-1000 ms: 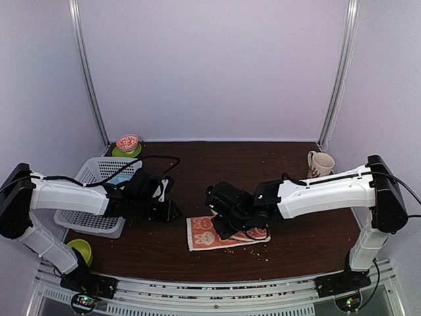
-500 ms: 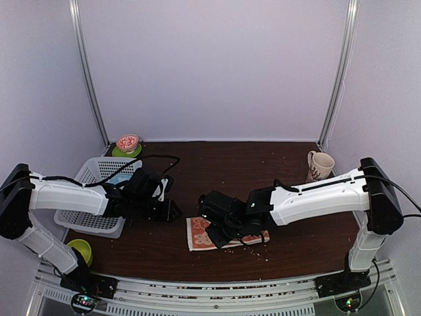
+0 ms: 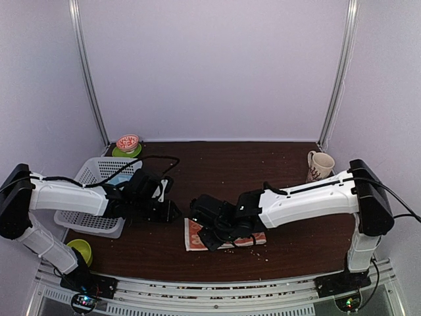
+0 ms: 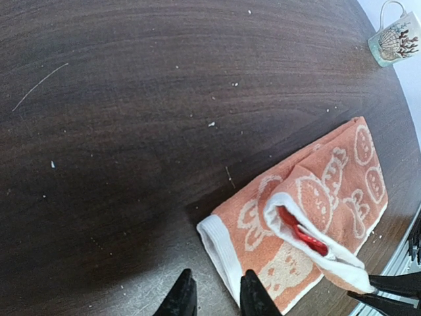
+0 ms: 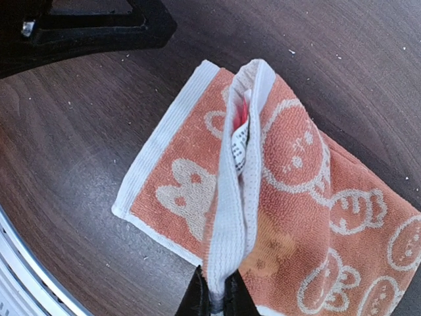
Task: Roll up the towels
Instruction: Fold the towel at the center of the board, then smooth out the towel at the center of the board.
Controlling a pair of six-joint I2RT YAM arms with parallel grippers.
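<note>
Right end effector (image 5: 214,293) pinching orange terry towel (image 5: 293,168), raised fold

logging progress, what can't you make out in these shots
- top view: right gripper covers most of the towel, so its fold is hidden
- top view: left arm hides part of the basket
- right wrist view: fingers cut off by bottom edge

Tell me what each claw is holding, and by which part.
Right claw pinches the rabbit towel by its white-hemmed edge, lifted and folded over the rest. Left claw holds nothing.
</note>
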